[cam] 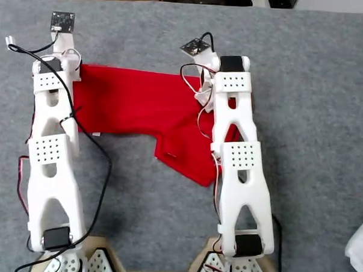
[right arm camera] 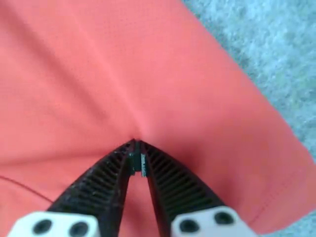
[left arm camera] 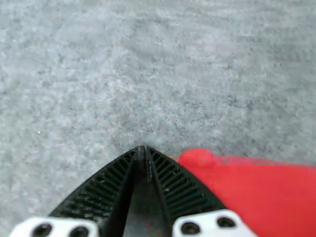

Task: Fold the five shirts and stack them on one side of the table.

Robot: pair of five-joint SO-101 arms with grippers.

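The red shirt (cam: 134, 104) is lying partly spread on the grey desk (cam: 313, 148), stretching from the left arm (cam: 48, 154) to under the right arm (cam: 238, 156). The left jaws are pressing together over bare desk (left arm camera: 148, 59), just beside a corner of the shirt (left arm camera: 256, 192). The right jaws are pinching a pucker of shirt (right arm camera: 148, 74) fabric near its edge.

Table (cam: 315, 118), grey felt-like cover.
One red shirt (cam: 134, 104) lying rumpled across the far middle; one white item (cam: 360, 246), kind unclear, at the near right edge; wooden arm mounts (cam: 103, 262) along the near edge.
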